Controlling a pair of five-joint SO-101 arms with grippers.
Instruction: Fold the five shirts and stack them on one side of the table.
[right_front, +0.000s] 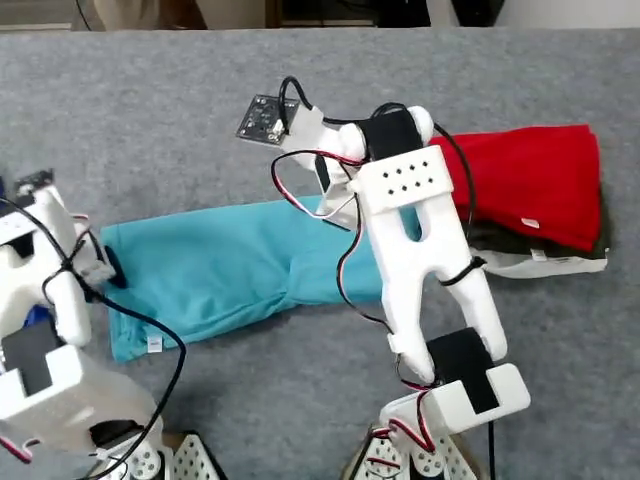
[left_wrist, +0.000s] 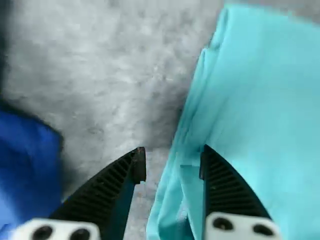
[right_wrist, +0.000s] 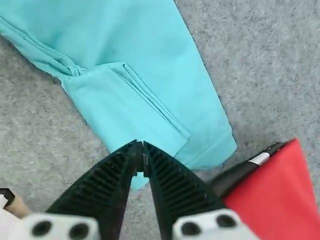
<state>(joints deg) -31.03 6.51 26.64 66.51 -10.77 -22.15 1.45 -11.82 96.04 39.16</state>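
left gripper (left_wrist: 172, 160): jaws spread. one tip is over the bare table (right_front: 300, 90) and the other over cloth, so they straddle the shirt's edge without closing on it. in the high view it sits at the 9 o'clock end of the shirt.
blue shirt (left_wrist: 25, 170): just beside the left gripper, on the side away from the teal cloth and apart from it.
teal shirt (right_front: 240, 265): a long, narrow folded strip across the middle of the table. its long axis runs roughly 9 to 3 o'clock in the high view, with the 9 o'clock end a little nearer the arm bases.
right gripper (right_wrist: 141, 150): jaws pressed together, with the tips raised well above the shirt, short of its 3 o'clock end. i cannot tell whether any cloth is caught between them.
red shirt (right_front: 530, 185): folded on top of the stack at 3 o'clock from the right gripper, near the teal end.
key relation: each arm has one short end, and the strip's length lies between them. bringing one end over the other would probably mean moving along that 9 to 3 axis.
nearer arm: the right, for the stack end; the left, for the far end.
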